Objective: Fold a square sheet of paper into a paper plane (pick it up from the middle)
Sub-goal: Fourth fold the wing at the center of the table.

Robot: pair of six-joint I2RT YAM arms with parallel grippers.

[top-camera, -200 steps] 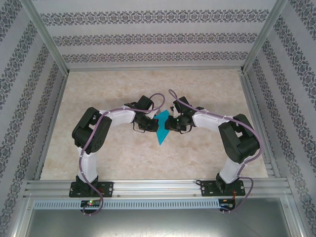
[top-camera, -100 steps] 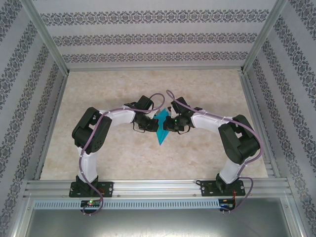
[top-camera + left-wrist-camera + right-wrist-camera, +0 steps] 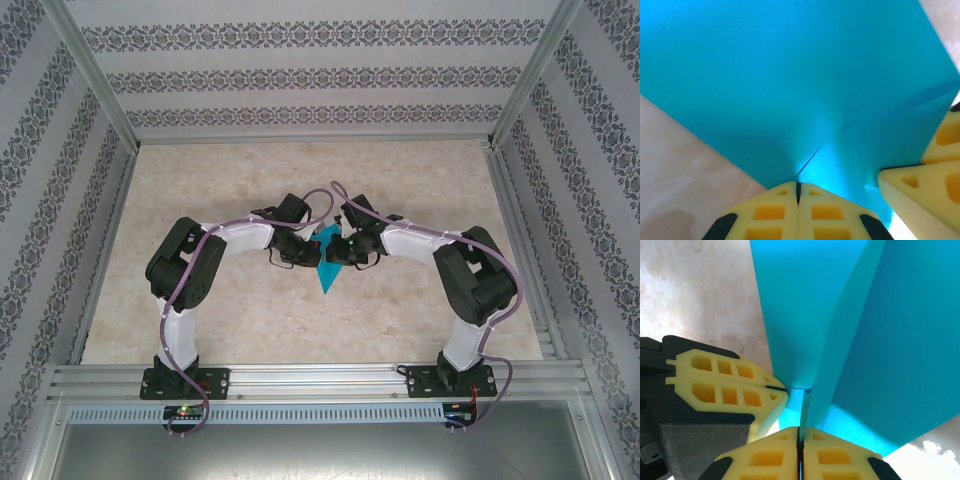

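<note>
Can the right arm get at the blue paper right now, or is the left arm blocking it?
Probably yes: the right tool is shut on the blue paper, close beside the left tool, which grips the same sheet without blocking it.

This is a robot laboratory test cell. A silver aluminium extrusion frame (image 3: 102,90) encloses a beige marble-pattern table (image 3: 400,180). Grey-and-white patterned wall panels (image 3: 320,75) line three sides. Two black-and-white robot arms (image 3: 190,265) are bolted to the aluminium rail (image 3: 320,378) at the table's near edge.
</note>
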